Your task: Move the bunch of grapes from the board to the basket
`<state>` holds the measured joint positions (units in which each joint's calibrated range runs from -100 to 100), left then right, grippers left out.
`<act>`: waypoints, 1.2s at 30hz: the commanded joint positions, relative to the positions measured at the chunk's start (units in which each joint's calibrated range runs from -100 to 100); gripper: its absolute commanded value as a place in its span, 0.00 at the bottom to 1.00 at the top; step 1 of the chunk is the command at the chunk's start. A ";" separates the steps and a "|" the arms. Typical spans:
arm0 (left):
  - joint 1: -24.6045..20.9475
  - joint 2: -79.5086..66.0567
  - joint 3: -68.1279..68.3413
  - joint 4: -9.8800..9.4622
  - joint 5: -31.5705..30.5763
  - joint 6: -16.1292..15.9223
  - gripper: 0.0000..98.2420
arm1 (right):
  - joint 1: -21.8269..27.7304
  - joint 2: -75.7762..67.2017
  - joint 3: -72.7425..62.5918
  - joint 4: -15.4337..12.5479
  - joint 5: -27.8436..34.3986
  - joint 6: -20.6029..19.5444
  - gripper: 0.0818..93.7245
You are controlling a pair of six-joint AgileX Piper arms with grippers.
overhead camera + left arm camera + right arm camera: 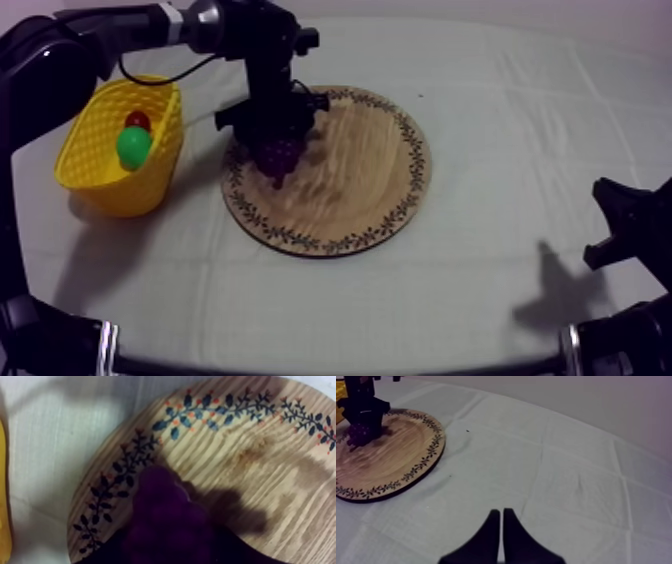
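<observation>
On board (pixel 370 190), grapes (pixel 280 162) half-hidden under left claw (pixel 274 138)

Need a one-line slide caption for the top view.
Left gripper at the bunch of grapes on the wooden board, yellow basket beside it; right gripper at rest.

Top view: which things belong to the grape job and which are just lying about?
Job: bunch of grapes, wooden board, yellow basket, left gripper at the grapes.
Lying about: small red fruit and green fruit in the basket; right gripper, shut, at rest.
</observation>
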<state>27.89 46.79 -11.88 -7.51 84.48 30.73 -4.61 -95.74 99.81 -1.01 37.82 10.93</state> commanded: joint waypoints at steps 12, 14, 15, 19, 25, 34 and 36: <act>-0.09 -8.45 7.05 -0.46 -3.17 -1.18 0.52 | 0.02 -0.01 -0.03 0.01 0.00 0.04 0.00; -0.04 -11.40 9.31 -0.49 -3.51 -1.51 0.52 | 0.02 -0.01 -0.03 0.01 0.00 0.04 0.00; -0.03 -12.98 10.48 -0.50 -3.60 -1.68 0.52 | 0.02 -0.01 -0.03 0.01 0.00 0.04 0.00; -0.08 -20.08 15.83 -0.39 -3.77 -2.57 0.53 | 0.02 -0.01 -0.03 0.01 0.00 0.04 0.00; -0.78 -32.09 25.31 -0.55 -3.82 -4.80 0.53 | 0.02 -0.01 -0.03 0.01 0.00 0.04 0.00; -5.13 -49.01 34.65 -2.53 -3.83 -8.34 0.54 | 0.02 -0.01 -0.03 0.01 0.00 -0.01 0.00; -6.53 -52.04 35.51 -3.19 -3.83 -9.21 0.54 | 0.02 -0.01 -0.03 0.01 0.00 -0.01 0.00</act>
<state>22.53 -0.89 23.20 -10.39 80.80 22.12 -4.61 -95.74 99.81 -1.01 37.82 10.96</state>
